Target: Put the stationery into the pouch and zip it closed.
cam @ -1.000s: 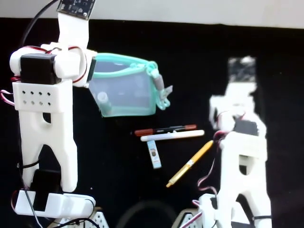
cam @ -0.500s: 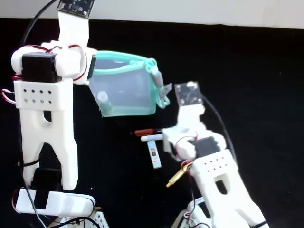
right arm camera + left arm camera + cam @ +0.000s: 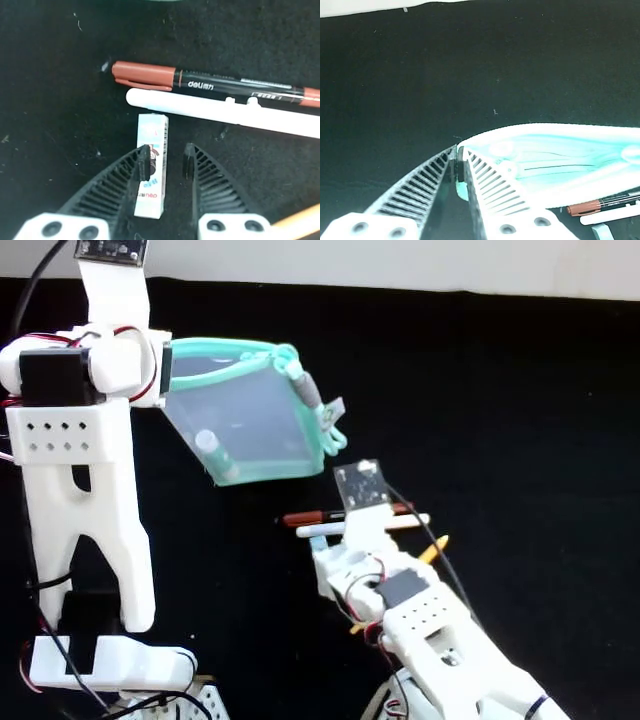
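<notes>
Swung in from 3 o'clock, the right gripper point(image 3: 166, 161) now hangs over the small box point(image 3: 151, 165), jaws narrowly apart with one finger above the box. The left gripper point(image 3: 456, 150), clamped on the rim of the pouch point(image 3: 250, 425), has raised it at 11 o'clock of the stationery. Looks like the box pick: shift to straddle it, drop, close. The white pen point(image 3: 225, 112) and marker point(image 3: 210, 85) lie just beside at 12 o'clock and the pencil point(image 3: 432, 548) at 3, so clearance is tight.

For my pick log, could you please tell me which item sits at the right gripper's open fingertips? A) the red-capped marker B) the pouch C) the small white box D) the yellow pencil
C: the right gripper is open over the small white box, with the red-capped marker and white pen lying just beyond.
</notes>
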Robot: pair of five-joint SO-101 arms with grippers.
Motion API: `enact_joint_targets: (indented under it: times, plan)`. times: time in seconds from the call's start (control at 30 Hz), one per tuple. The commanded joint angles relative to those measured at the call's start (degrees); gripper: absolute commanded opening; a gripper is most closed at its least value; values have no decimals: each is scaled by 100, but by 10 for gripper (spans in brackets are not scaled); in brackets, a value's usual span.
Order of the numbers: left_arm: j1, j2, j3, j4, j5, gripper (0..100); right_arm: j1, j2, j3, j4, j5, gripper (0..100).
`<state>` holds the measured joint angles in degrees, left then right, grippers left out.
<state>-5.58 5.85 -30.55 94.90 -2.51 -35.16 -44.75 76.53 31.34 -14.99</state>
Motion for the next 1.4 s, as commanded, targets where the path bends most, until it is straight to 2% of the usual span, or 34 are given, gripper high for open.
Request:
enact_joint_targets:
  times: [0.0,0.17,0.37,0.43,0.57,1.0,1.1,1.23,1.37]
  plan:
    - [13,110,295,97,44,6,-57,-136,110,-321,-79,117]
    - [22,110,295,97,44,6,-75,-127,110,-321,-79,117]
    - [22,110,295,97,44,6,-470,-127,110,-321,-79,117]
    - [22,110,295,105,26,6,-418,-127,127,-321,-53,124]
    - [22,110,295,105,26,6,-356,-127,163,-321,-70,215]
    - [31,110,295,105,44,6,-365,-119,277,-330,-44,220]
    - [31,101,295,105,44,6,-365,-119,444,-541,-35,170]
    - [31,84,295,105,44,6,-365,-119,497,-593,35,1]
    - [31,66,295,114,44,6,-330,-180,470,-567,325,5]
